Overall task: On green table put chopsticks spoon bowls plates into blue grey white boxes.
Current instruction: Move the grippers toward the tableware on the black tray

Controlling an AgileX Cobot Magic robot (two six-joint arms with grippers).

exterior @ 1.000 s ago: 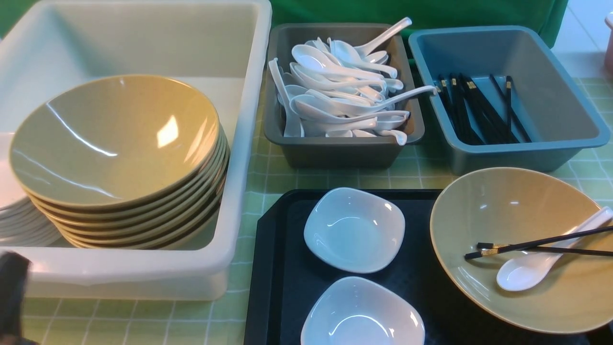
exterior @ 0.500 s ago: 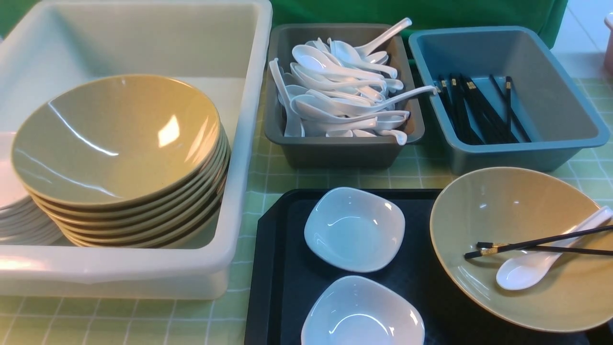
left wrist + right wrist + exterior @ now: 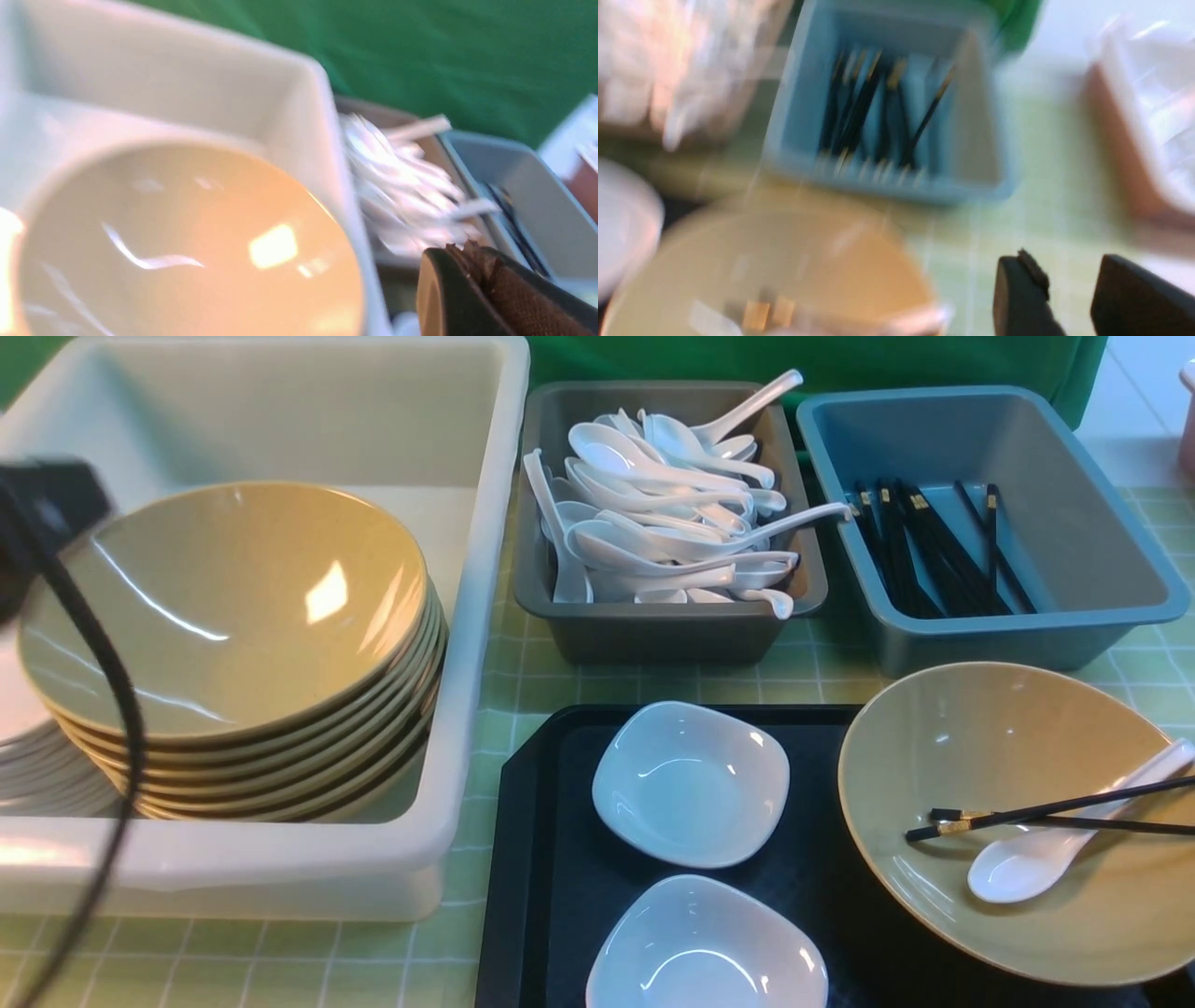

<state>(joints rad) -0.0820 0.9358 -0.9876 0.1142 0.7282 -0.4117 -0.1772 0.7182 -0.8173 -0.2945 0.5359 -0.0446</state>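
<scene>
Chopsticks [image 3: 1046,814] lie across the spoon [image 3: 1027,868] inside the bowl [image 3: 943,747] — pinch them carelessly and they'll probably roll or flick it out. Right gripper [image 3: 1066,273] jaws parted, empty; left gripper [image 3: 448,289] — can't tell from here.

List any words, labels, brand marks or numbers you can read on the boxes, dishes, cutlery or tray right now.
None readable.
The white box, grey box, blue box, bowls, spoons and black tray show plain surfaces.
The chopsticks carry gold bands, too small to show any marking.
Both wrist views are blurred.
</scene>
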